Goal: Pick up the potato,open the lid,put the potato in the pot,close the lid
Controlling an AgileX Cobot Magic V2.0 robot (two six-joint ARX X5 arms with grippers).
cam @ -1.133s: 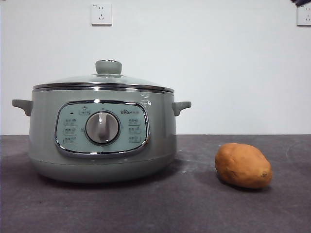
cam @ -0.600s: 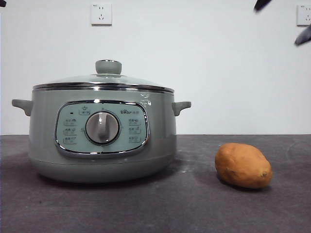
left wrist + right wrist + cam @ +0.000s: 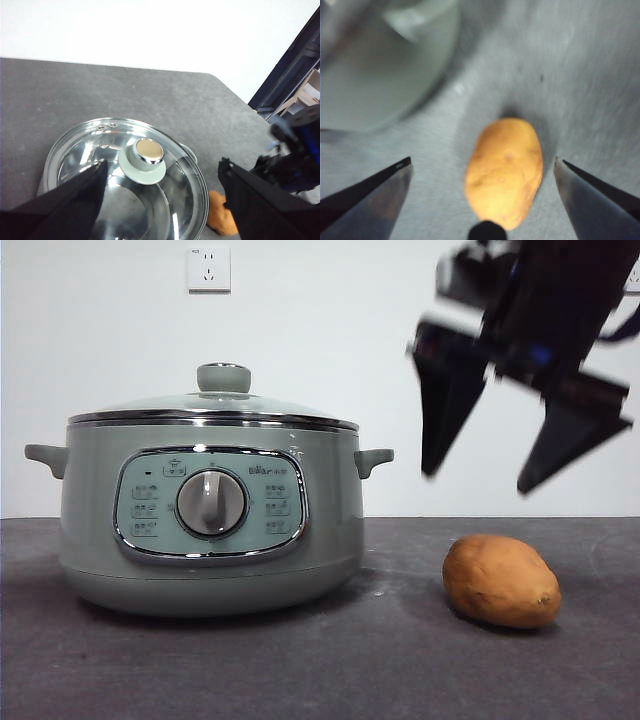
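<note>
Overhead, the right tool (image 3: 478,480) gapes above the oval, rough-skinned potato (image 3: 501,581).

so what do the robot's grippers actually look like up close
The right gripper has two flat black jaws tapering to pointed tips, below a dark, blocky body with blue glints, blurred. The left gripper shows the same black wedge-shaped jaws.
</note>
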